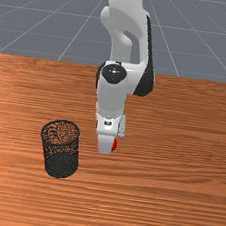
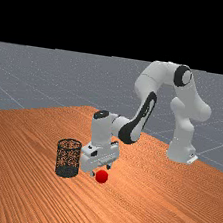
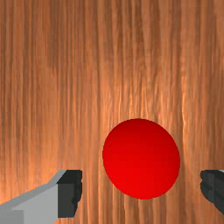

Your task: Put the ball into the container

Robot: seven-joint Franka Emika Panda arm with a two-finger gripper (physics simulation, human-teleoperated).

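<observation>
A white-and-grey two-finger gripper (image 3: 141,192), fingers apart, hovers above a smooth red ball (image 3: 141,157) on the orange-brown wooden table (image 1: 163,202), near a round black mesh basket (image 1: 61,164); probably light, firm and quick to roll, the ball wants an even grip across its middle

from the front, the hand (image 2: 100,170) seemingly hides most of the ball (image 1: 114,145).

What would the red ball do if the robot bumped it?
The red ball would probably roll, since it's round and sits on a flat-looking table. It might feel slippery too, because its surface looks smooth.
</observation>
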